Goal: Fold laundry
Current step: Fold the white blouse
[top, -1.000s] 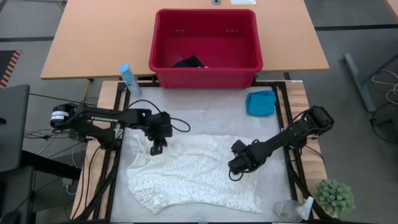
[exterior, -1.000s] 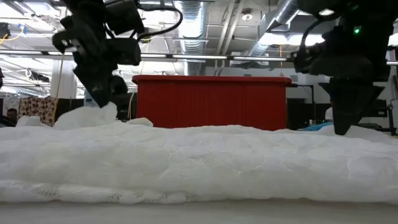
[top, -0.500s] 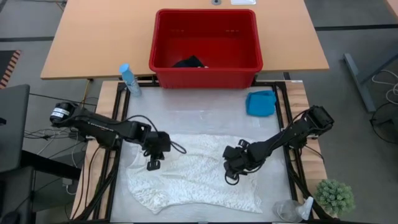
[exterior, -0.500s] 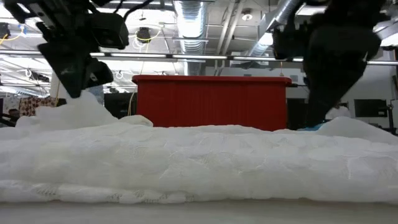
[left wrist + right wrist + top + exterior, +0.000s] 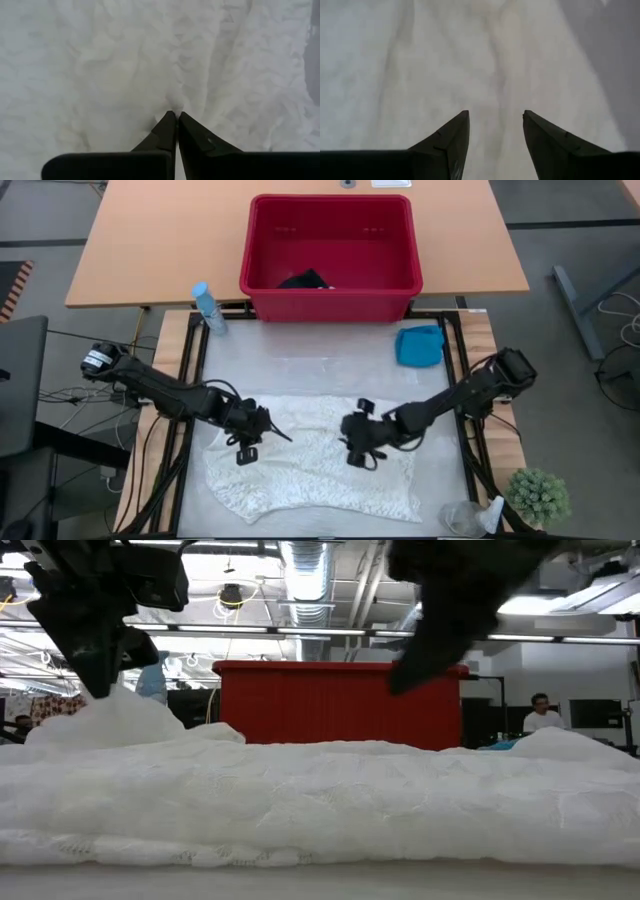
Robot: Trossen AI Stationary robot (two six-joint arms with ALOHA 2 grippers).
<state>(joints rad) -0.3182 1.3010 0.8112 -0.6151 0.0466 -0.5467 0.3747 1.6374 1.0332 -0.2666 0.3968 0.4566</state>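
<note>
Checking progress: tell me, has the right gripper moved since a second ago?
Yes. The right gripper slid left over the cream-white lacy cloth, away from the turquoise-blue garment.

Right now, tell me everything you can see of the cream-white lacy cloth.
The cream-white lacy cloth is a large, soft, open-textured knit, spread mostly flat on the grey work mat, rumpled, with a raised peak near its left edge. The left gripper is shut, pinching a fold of it there. The right gripper hangs open over its middle, holding nothing. The turquoise garment lies apart from it, toward the red basket.
</note>
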